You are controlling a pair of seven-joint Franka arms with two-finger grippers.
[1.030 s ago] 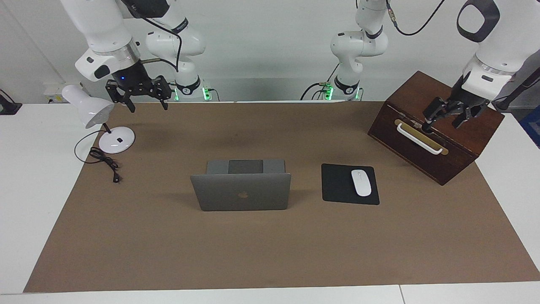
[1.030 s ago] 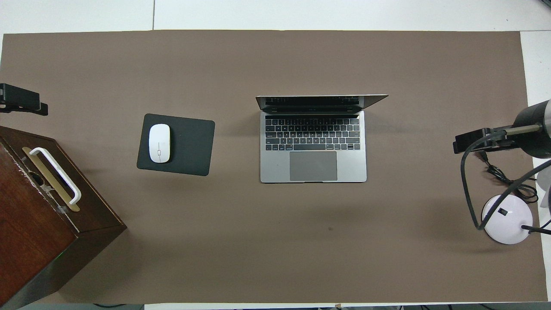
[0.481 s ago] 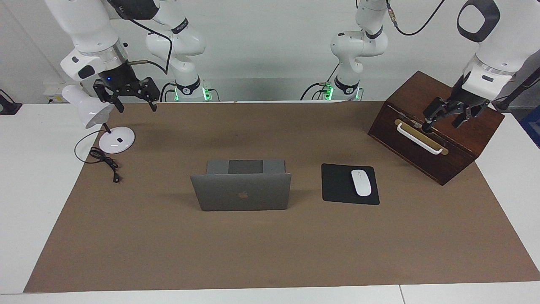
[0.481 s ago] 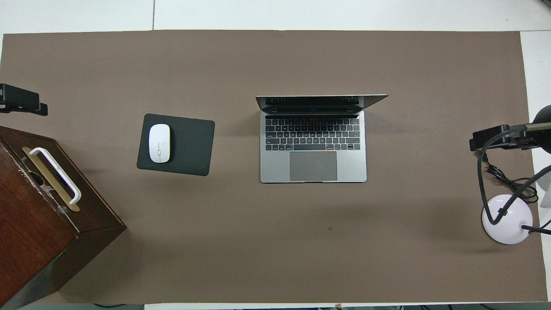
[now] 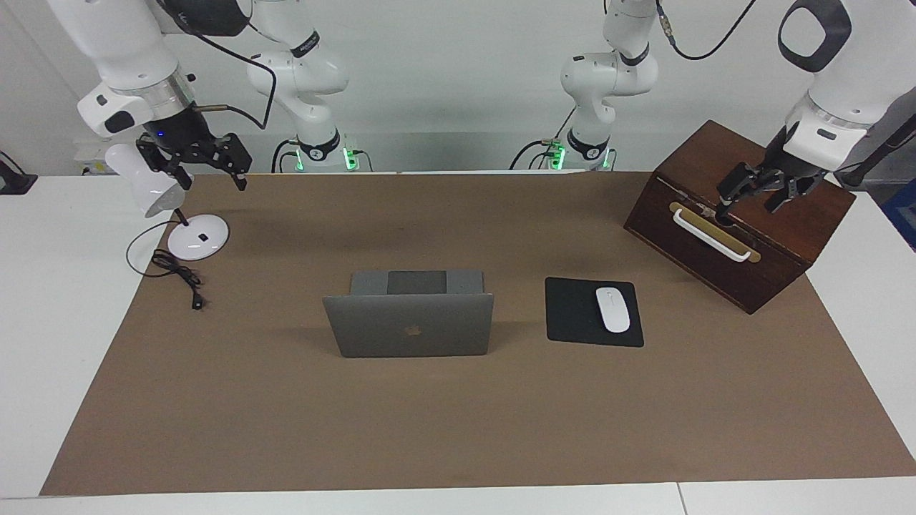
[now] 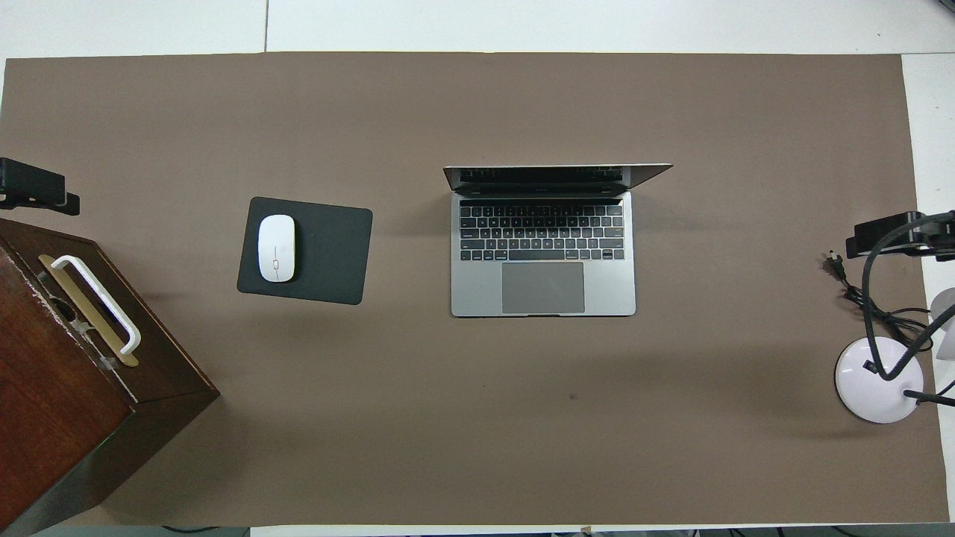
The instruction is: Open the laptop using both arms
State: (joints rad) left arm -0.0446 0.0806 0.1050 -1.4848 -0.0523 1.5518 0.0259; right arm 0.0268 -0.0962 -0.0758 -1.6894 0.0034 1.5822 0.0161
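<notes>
The slim silver-grey laptop [image 5: 408, 323] stands open mid-tabletop, lid upright, logo on its back, keyboard facing the robots.

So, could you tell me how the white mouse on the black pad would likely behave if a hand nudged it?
The mouse looks smooth and low, so it would probably slide rather than tip. Its glossy, rounded shell may slip from a pinch. The mouse pad lies thin and flat, and might shift with it.

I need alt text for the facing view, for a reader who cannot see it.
An open laptop stands mid-table on a brown mat, its lid toward the camera, beside a mouse on a black pad. The right gripper, open, hangs by a white lamp; the left gripper, open, is over a wooden box.
</notes>
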